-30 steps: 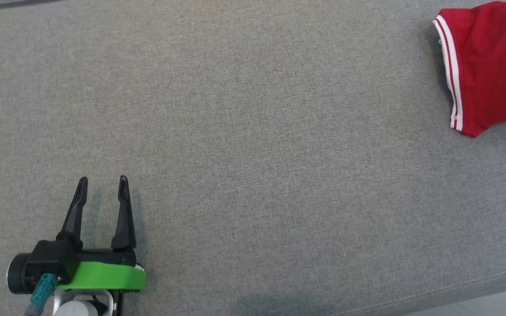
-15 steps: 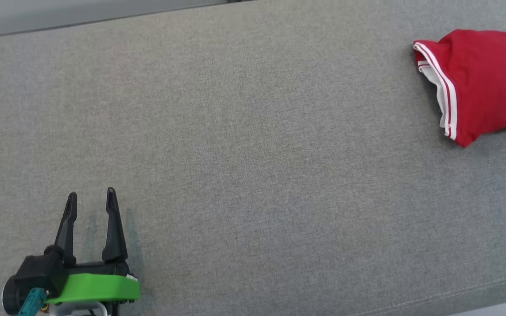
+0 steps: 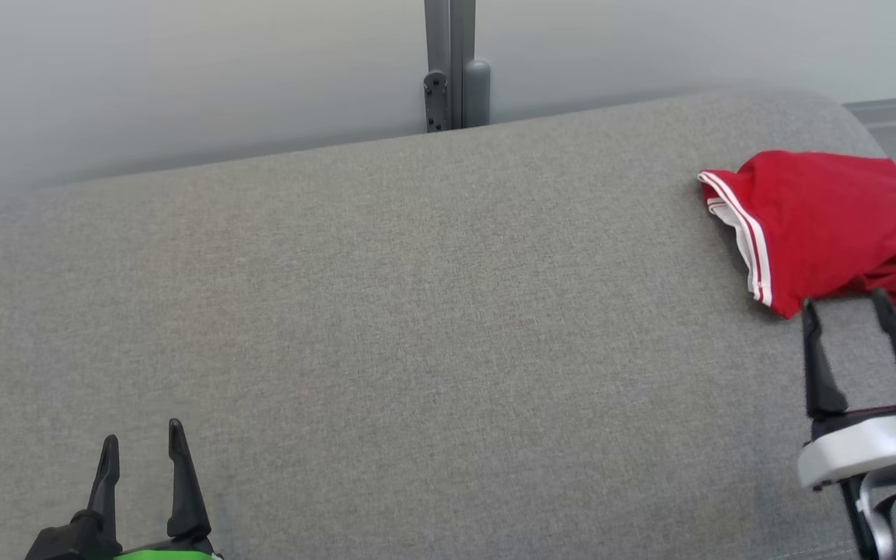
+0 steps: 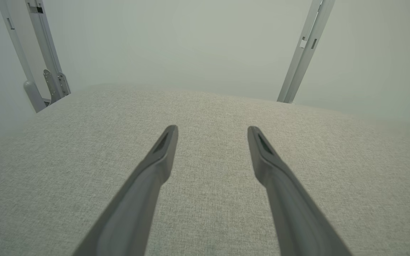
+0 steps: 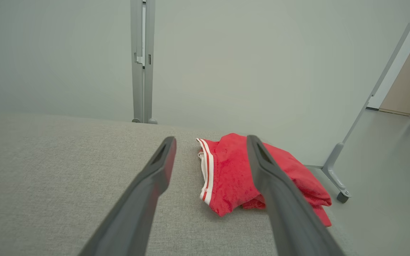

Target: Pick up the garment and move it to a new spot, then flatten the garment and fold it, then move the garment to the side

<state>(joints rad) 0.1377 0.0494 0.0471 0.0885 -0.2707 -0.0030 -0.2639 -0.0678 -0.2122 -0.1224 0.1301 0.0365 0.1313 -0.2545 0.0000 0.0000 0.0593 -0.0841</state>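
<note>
- The red cloth garment with white stripes along one hem lies bunched and loosely folded on the wide grey woven-fabric cushion, at the far right end of it, close to the rounded corner.
- The striped hem is on the side of the garment that faces the middle of the cushion.
- The right gripper with two long dark fingers is just beside the near edge of the garment. Its fingers are spread wide and they hold nothing.
- In the head view its fingertips come up to the red cloth, but from this angle I cannot tell if they touch it.
- In the right wrist view, the garment is seen ahead between the two spread fingers and partly behind the right one.
- The left gripper with the same dark fingers is at the near left of the cushion, well apart from the garment. It is also wide open and empty, over bare grey fabric.
- Behind the cushion stand a pale plain wall and a grey metal upright post.
</note>
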